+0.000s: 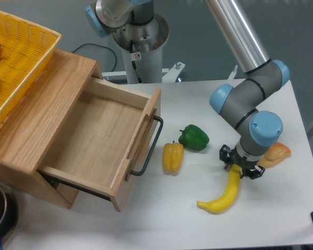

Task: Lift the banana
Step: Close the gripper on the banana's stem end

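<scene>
End effector (242,171) sits at upper tip of banana (223,198) on bench (281,219); fingers flank it, grip cannot be told. Yellow pepper (172,157) lies nearby.

Bright, even overhead light; soft short shadows under the banana (223,195) and the drawer (101,140). Mild glare on the metal arm tube (240,31). Sharp focus, no visible edge distortion.

Banana (223,198) bright yellow; short pepper (172,157) yellow-orange; other pepper (193,137) dark green; basket (21,57) yellow mesh; drawer (96,138) pale wood, handle (148,148) black; arm (250,99) grey with blue caps.
</scene>
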Motion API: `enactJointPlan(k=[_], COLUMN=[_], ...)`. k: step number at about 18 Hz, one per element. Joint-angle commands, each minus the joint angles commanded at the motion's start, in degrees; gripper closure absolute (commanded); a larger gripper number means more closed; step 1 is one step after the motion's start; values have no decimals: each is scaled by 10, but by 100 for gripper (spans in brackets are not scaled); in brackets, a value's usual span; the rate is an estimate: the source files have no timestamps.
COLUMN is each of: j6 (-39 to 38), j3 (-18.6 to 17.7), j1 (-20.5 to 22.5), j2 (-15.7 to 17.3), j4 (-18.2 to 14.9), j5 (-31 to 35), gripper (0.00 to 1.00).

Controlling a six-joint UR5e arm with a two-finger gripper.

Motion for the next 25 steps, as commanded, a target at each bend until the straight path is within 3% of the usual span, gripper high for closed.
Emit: enactJointPlan(k=[7,12,14,25], j6=[0,0,0,9], j3=[0,-2,-3,-3], j1=[-1,-1,-5,-29], j2=[35,35,35,18], j4=[-4,-4,-4,3], j5=[-3,-4,-2,-4], gripper=[63,63,38,28])
